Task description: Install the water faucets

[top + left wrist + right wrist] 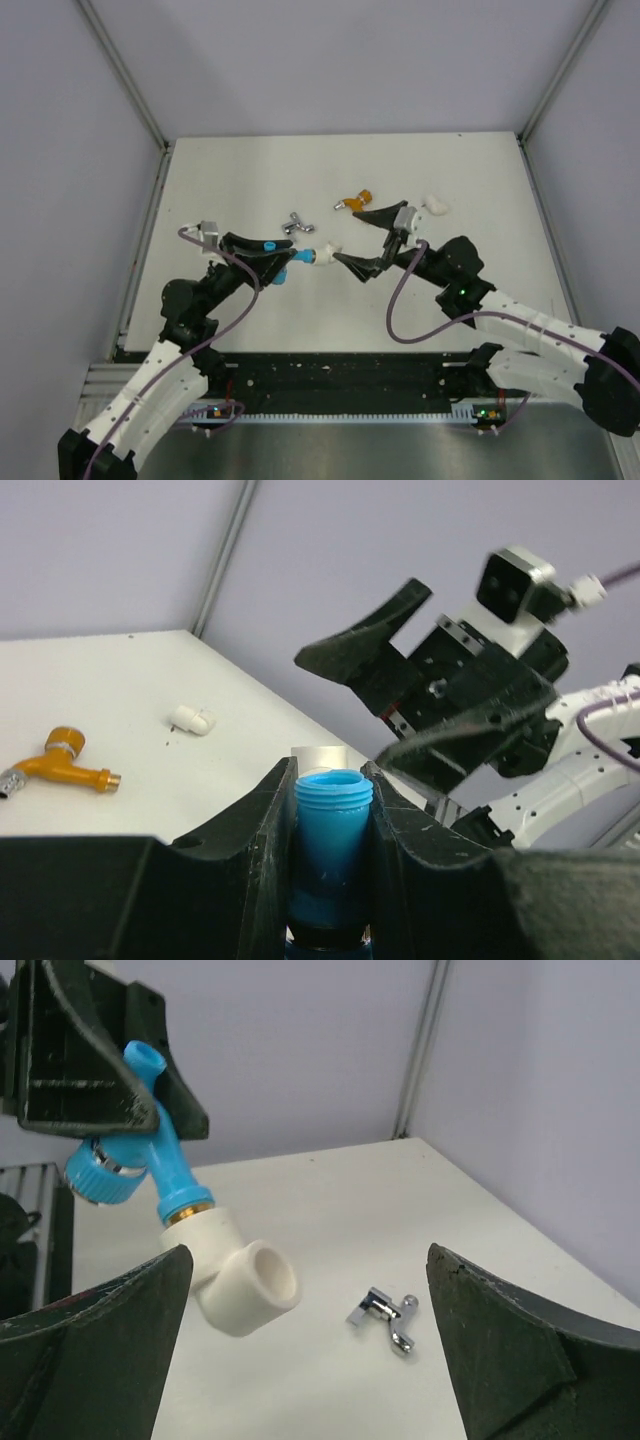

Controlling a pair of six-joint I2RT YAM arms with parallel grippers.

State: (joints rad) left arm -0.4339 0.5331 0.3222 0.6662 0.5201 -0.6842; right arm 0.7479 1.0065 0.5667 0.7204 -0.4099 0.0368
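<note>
Now L pincer (pixel 283 260) clamps blue faucet (pixel 171 1163); R pincer (pixel 348 236) gapes.

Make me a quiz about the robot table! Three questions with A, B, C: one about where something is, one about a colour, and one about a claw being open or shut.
1. Where is the orange faucet?
A. lying loose on the table
B. in a bucket
C. on a shelf

2. What colour is the faucet in the left gripper?
A. silver
B. blue
C. green

3. The right gripper is
A. shut tight
B. open
C. out of sight

Answers:
1. A, it lies on the table with no gripper touching it.
2. B, the blue faucet is clamped in the left gripper.
3. B, its jaws stand wide apart.
</note>
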